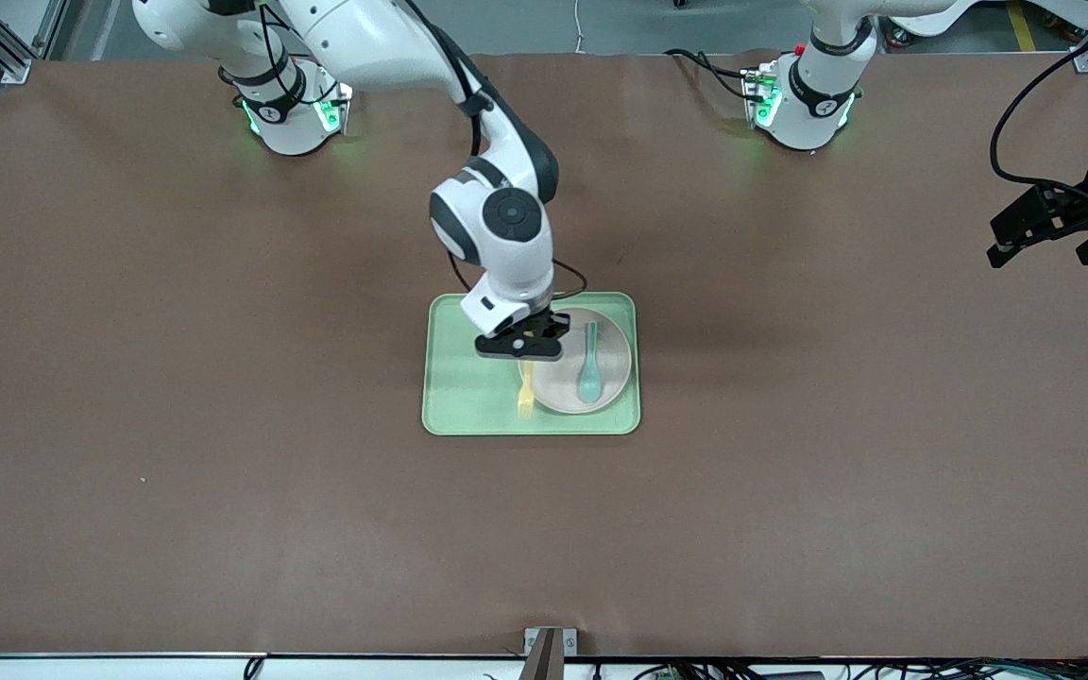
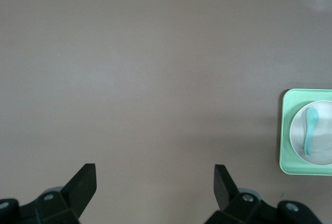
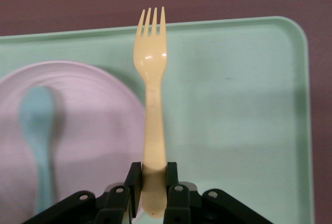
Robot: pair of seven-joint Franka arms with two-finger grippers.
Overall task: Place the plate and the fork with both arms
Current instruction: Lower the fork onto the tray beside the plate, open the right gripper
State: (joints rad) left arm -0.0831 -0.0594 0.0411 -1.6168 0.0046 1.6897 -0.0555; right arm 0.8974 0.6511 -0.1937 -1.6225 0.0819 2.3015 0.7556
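- While the left arm waits at its own end of the table, the pale green tray point(image 1: 468, 397) lies in the middle of the brown table point(image 1: 223, 472), and everything else sits in or over it.
- The plate point(image 1: 612, 382) rests inside the tray, in the half toward the left arm's end, its rim close to the tray's wall.
- A teal-blue spoon point(image 1: 589, 364) lies in the plate, bowl end nearer the front camera.
- The right gripper point(image 1: 527, 342) hangs low over the tray, just beside the plate's rim; its fingers point(image 3: 171, 182) are clamped on the handle of the fork point(image 3: 152, 105).
- The fork points its tines toward the front camera, over the bare part of the tray beside the plate; whether it touches the tray I cannot tell.
- The left gripper point(image 2: 155, 185) hovers over bare table, well apart from the tray, jaws spread wide with nothing between them.
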